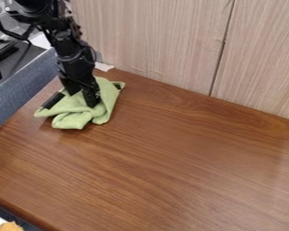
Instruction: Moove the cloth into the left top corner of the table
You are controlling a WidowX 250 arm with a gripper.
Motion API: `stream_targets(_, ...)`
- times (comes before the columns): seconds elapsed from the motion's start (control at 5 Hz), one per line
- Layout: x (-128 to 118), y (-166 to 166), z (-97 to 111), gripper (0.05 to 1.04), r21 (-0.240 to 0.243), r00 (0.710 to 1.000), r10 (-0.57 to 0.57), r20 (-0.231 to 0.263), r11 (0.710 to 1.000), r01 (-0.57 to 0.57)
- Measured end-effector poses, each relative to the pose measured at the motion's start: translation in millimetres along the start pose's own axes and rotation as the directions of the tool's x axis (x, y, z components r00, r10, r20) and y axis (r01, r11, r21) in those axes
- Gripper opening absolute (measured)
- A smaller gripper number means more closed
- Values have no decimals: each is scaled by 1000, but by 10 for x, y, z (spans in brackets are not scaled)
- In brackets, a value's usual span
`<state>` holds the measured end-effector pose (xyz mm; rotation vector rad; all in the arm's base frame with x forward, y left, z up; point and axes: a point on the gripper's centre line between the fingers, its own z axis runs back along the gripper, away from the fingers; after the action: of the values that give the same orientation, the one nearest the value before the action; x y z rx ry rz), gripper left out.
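Although the gripper [84,98] is down in the folds, the green cloth [73,116] already lies at the table's [171,158] top left corner, so I judge the job nearly complete. Cloth: crumpled, not spread, close to both the wood-grain panel [153,40] behind and the blue-grey divider [20,92] on the left. A little brown wood shows between its upper edge and the panel; perhaps room for one small nudge, probably not needed. Jaws: open or closed on the fabric, cannot tell from where I stand. Left to do, by my reckoning: make sure nothing is pinched, then lift the arm clear without dragging the cloth.
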<state>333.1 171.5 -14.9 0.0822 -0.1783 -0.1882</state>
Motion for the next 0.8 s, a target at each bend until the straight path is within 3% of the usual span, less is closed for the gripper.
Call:
stream_targets(0.2,0,-9,6,999,-11,1000,-5,4,1000,5)
stream_targets(0.6,125,27,281,999,31,999,-17,44,999,15)
stream_targets(0.8,242,79,581,999,71,996,-6,89,997,-1)
